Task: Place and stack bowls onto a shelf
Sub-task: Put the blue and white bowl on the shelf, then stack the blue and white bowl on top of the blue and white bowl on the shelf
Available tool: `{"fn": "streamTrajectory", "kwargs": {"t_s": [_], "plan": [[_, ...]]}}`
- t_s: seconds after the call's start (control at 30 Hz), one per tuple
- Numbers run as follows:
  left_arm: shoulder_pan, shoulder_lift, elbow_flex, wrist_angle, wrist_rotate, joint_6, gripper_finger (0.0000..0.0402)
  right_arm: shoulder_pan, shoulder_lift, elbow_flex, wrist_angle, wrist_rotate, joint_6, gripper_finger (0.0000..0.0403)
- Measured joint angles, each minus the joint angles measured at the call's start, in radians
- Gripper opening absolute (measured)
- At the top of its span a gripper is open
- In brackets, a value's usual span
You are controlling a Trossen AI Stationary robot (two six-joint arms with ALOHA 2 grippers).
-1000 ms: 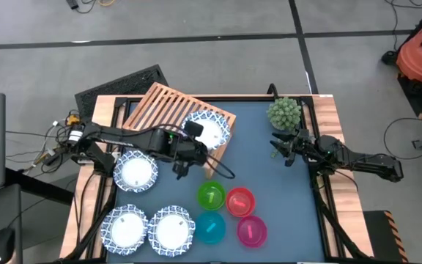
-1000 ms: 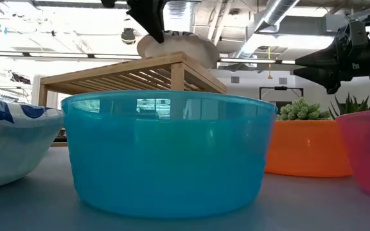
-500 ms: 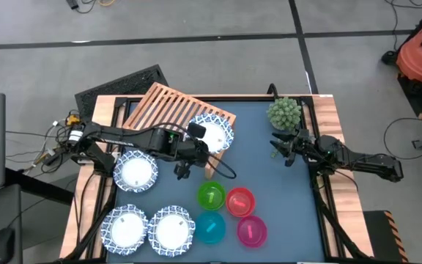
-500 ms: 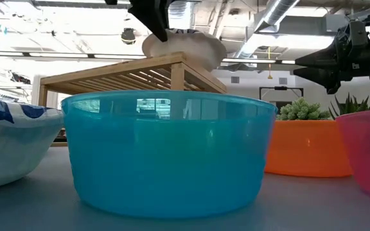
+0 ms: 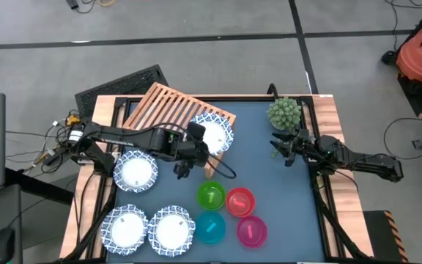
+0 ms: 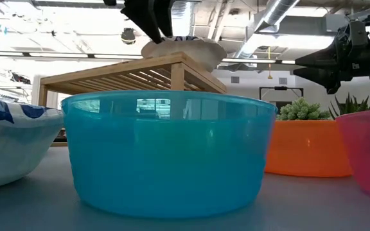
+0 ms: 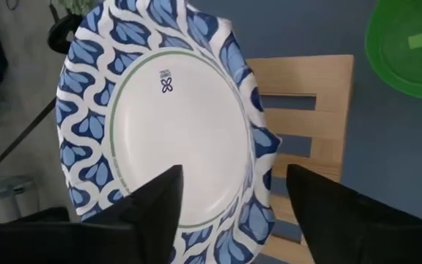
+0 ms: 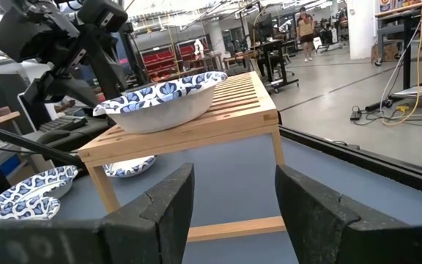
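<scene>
Only overhead: three patterned bowls [image 5: 135, 171] off-shelf [image 5: 168, 108].

Left arm extended across the table; left gripper [image 5: 195, 138] with fingers parted. Right arm at the right edge; right gripper [image 5: 283, 149] with fingers spread, holding nothing.

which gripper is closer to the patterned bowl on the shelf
Left. The left gripper is open right at the patterned bowl on the shelf, fingers either side of its rim. The right gripper waits open across the table beside the plant.
</scene>
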Motion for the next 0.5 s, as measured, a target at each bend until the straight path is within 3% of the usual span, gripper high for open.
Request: {"fn": "streamTrajectory", "kwargs": {"t_s": [0.2, 0.5], "plan": [[0.0, -0.002, 0.046, -0.02, 0.009, -0.067, 0.0263, 0.0, 0.0, 0.0, 0.0, 0.0, 0.0, 0.0218], [0.0, -0.002, 0.154, -0.06, 0.084, -0.109, 0.0266, 0.0, 0.0, 0.0, 0.002, 0.0, 0.0, 0.0218]]}}
